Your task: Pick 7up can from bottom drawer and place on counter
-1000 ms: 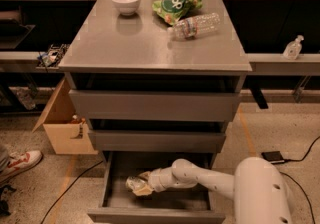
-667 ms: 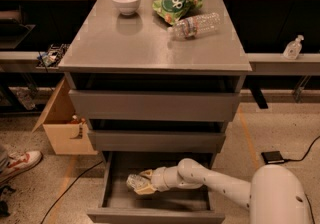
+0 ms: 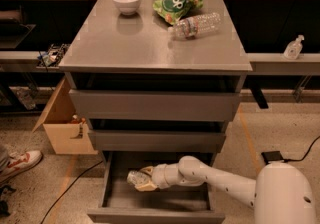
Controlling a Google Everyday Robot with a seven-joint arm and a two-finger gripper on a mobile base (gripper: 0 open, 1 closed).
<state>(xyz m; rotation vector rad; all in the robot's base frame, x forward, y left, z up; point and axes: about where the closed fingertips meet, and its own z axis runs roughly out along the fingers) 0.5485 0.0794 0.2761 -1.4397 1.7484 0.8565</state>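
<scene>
The 7up can, silvery and crumpled, is inside the open bottom drawer at its left side. My gripper reaches into the drawer from the right, and its yellowish fingers are closed around the can, holding it just above the drawer floor. My white arm stretches in from my base at the lower right. The counter is the broad grey top of the cabinet, above the two closed upper drawers.
On the counter stand a white bowl, a green snack bag and a clear water bottle lying on its side. A cardboard box and a shoe are on the floor at the left.
The arm's elbow has shifted right and the forearm has straightened. The gripper and the can have risen a little inside the drawer.
</scene>
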